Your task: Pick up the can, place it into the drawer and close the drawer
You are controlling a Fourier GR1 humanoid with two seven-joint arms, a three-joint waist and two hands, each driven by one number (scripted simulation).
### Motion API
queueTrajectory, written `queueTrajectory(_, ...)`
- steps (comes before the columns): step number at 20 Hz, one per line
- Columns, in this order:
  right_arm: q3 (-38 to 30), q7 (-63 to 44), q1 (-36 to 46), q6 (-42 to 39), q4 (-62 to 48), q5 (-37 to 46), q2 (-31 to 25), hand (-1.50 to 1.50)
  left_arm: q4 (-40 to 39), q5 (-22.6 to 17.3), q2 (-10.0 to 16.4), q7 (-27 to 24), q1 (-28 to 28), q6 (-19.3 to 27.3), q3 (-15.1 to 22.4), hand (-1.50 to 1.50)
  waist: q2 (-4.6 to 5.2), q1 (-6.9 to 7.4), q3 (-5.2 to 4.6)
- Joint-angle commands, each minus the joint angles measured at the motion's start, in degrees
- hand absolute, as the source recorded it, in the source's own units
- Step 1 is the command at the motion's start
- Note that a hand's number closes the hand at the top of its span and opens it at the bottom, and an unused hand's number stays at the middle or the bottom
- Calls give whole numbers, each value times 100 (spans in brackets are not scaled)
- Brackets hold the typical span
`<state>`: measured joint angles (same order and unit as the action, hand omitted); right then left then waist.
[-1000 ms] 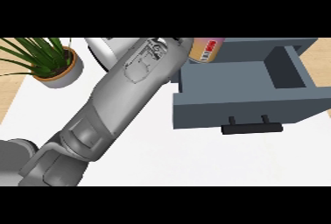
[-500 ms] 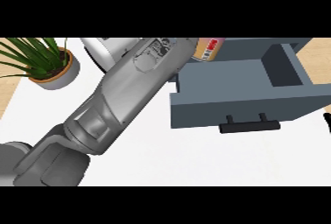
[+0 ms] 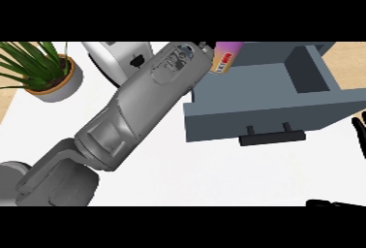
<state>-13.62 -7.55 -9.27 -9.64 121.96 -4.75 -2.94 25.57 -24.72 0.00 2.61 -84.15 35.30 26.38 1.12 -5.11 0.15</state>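
Observation:
The can, purple on top with an orange and red label, hangs at the back left corner of the open blue-grey drawer. My left forearm reaches diagonally up to it and hides most of the left hand, which is curled on the can. The drawer's inside is bare, and its black handle faces me. Black fingers of my right hand show straight at the right edge, beside the drawer's front right corner; another dark part of it lies at the bottom right.
A potted green plant stands at the back left. A white and grey appliance sits behind my left forearm. The white counter stretches in front of the drawer.
My left arm has swung to the right, carrying the can closer over the drawer. The right hand's fingers have come further into view at the right edge.

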Motion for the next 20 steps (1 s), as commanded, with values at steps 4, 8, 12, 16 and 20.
queueTrajectory(4, -108, -53, 109, -65, -15, -147, -112, -150, -374, -192, 0, -183, -19, 201, 446, 150, 32, -124, 4)
queueTrajectory(8, 2, 74, 221, -7, -142, 77, -79, -150, -290, -239, 0, -406, 131, 249, 778, 150, 45, -155, 2)
queueTrajectory(12, -224, 2, 391, -82, -188, -197, -252, -150, -538, -346, 0, -547, 272, 312, 801, -150, 71, -171, 2)
queueTrajectory(16, -47, 122, 217, -146, -147, -59, -164, -150, -388, -506, 0, -307, 173, 602, 983, -150, 56, -252, 6)
queueTrajectory(20, 147, -63, 396, 58, -102, 113, -22, -150, -451, -610, 0, -425, 253, 810, 1034, -150, 80, -246, 2)
